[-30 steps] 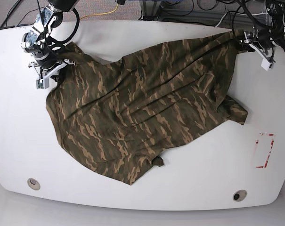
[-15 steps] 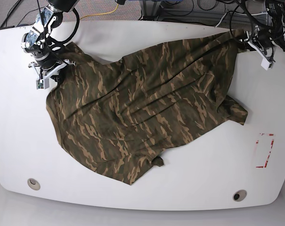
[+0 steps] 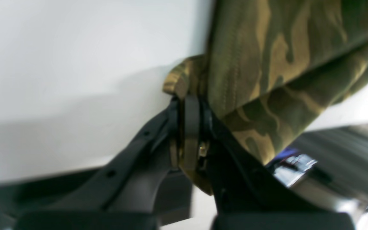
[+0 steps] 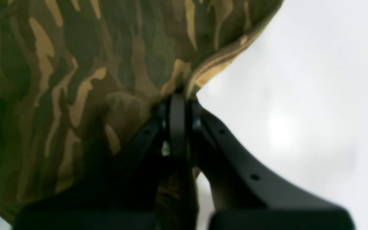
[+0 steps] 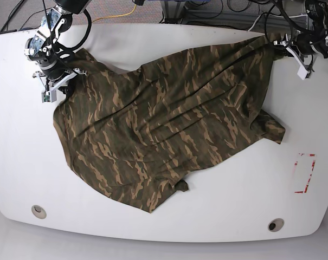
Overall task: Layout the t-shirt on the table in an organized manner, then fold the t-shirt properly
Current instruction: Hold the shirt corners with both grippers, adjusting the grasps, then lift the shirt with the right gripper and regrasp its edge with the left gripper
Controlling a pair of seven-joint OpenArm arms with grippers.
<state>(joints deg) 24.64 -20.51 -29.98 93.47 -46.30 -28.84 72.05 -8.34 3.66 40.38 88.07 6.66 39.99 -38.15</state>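
The shirt (image 5: 164, 122), a soft camouflage knit in olive, brown and tan, lies spread but rumpled across the glossy white table (image 5: 234, 189), with creases fanning from its far corners and a small fold at the near hem. The left gripper (image 3: 188, 127) is clenched on a bunched, stitched hem at the shirt's far corner, by the table edge. The right gripper (image 4: 177, 118) is clenched on the opposite far corner, black jaws pressed together over the cloth.

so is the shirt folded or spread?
Spread, not folded: the t-shirt lies open but wrinkled across the table, one corner flipped.
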